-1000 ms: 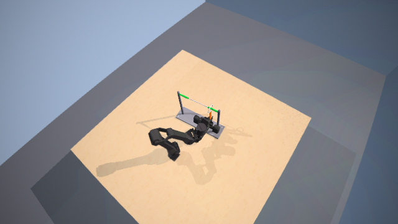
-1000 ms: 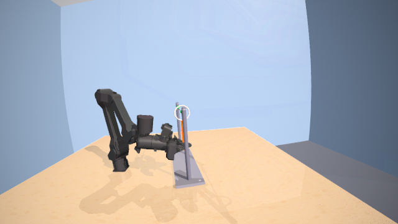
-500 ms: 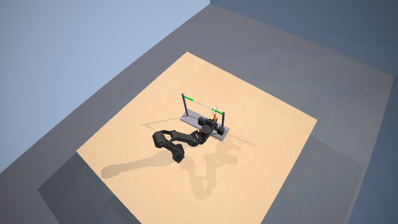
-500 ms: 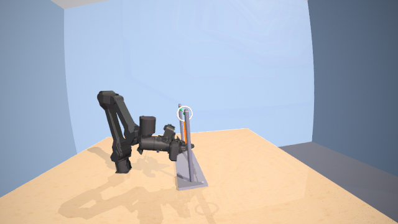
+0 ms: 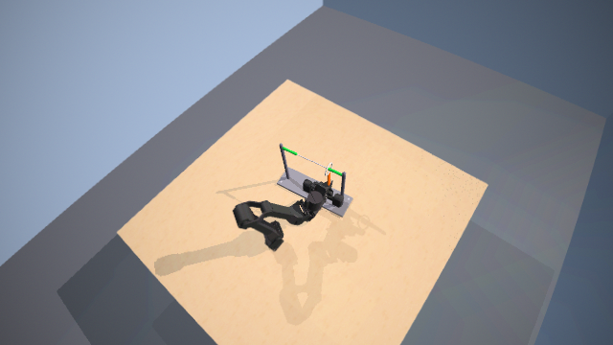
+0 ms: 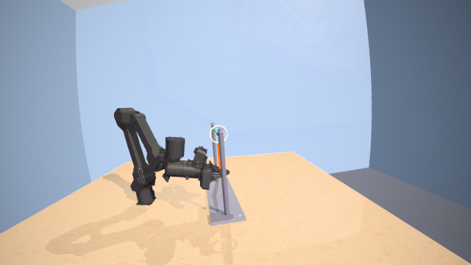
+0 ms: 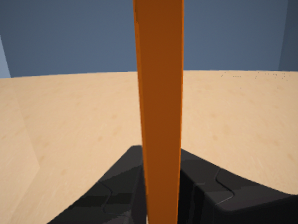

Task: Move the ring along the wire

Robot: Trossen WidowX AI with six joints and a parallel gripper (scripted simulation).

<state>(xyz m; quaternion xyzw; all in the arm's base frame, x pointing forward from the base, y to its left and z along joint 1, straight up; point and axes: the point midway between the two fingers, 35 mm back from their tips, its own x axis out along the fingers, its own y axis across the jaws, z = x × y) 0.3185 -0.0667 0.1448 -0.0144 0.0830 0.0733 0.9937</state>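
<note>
End effector (image 5: pixel 329 188) (image 6: pixel 225 172) (image 7: pixel 150 155) clamped on orange handle (image 5: pixel 329 179) (image 6: pixel 219 156) (image 7: pixel 160 100). Wrist view: handle rises from fingertips toward twelve o'clock. Exterior view: white ring (image 5: pixel 326 170) (image 6: pixel 210 134) above end effector, around twelve o'clock. Top view: ring at inner end of green part (image 5: pixel 336 172) toward four o'clock post (image 5: pixel 343 184).

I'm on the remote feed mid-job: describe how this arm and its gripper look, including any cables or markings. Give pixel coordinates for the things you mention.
The arm (image 5: pixel 275 209) (image 6: pixel 143 141) is black to dark grey, built of chunky angular links, one pair with a gap between them. Near the wrist sits a short, wide dark cylinder (image 6: pixel 175 148). The fingers are black and wedge-shaped, with thin seam lines. I see no cables or lettering.
</note>
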